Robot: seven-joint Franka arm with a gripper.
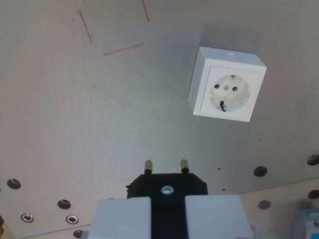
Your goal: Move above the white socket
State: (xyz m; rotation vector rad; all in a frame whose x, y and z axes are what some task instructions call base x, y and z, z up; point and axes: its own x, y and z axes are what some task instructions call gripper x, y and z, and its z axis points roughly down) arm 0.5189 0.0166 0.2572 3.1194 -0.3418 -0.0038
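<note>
The white socket (227, 85) sits on the grey table surface in the upper right of the wrist view, its round recess with two pin holes facing the camera. My gripper (167, 214) is at the bottom centre, its pale fingers (122, 219) shut on a black plug (167, 186). Two metal pins (148, 166) stick out of the plug toward the table. The plug lies below and to the left of the socket in the picture, well apart from it.
Thin red lines (122, 49) are drawn on the table at the upper left. Several bolt holes (64, 203) dot the lower part of the table. A blue-grey object (308, 224) shows at the bottom right corner.
</note>
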